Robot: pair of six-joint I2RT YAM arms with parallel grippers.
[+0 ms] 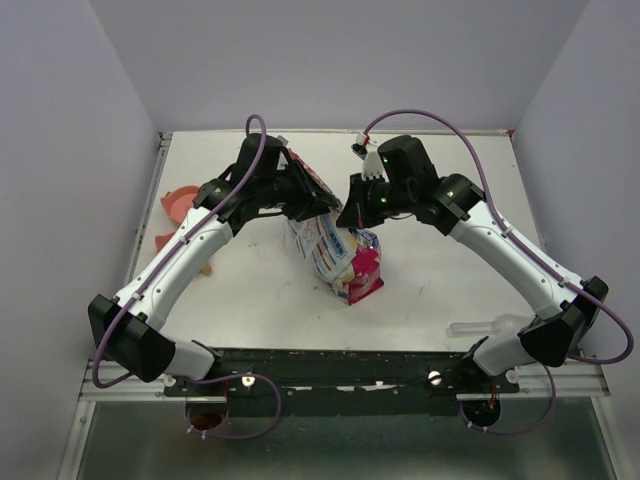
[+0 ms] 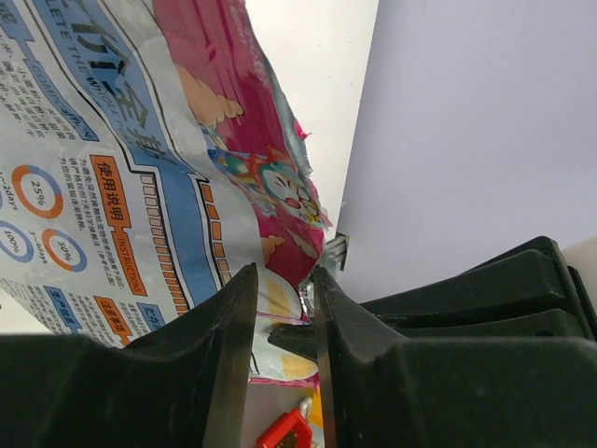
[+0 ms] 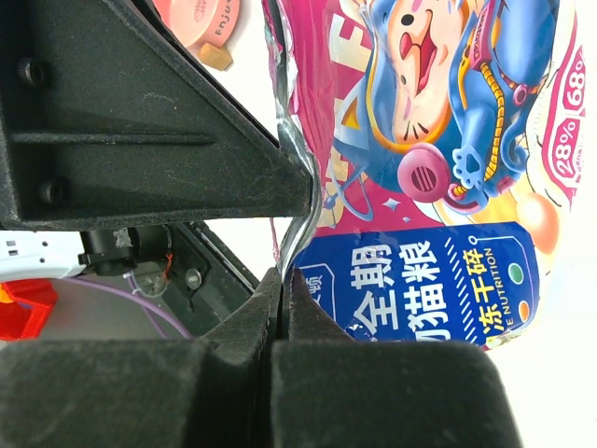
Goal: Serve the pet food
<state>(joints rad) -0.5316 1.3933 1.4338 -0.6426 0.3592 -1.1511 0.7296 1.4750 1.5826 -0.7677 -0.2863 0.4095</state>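
Top view: the left gripper (image 1: 316, 207) and right gripper (image 1: 352, 214) meet at the far top edge of the pet food bag (image 1: 335, 250); the food itself cannot be seen. Left wrist view: jaws part open, with the bag's edge between them. Right wrist view: jaws pressed together on the bag's foil rim.

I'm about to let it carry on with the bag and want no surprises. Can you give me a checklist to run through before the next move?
1. Right tool pinching the bag: ok, its fingers are closed on the foil edge.
2. Left tool pinching the bag: cannot tell, a gap shows between its fingers with the bag edge inside.
3. Bag opened: cannot tell, no pet food is visible.
4. Bowls apart from the bag: ok, they sit far to its left.
5. Scoop free: ok, it lies by the right arm's base.
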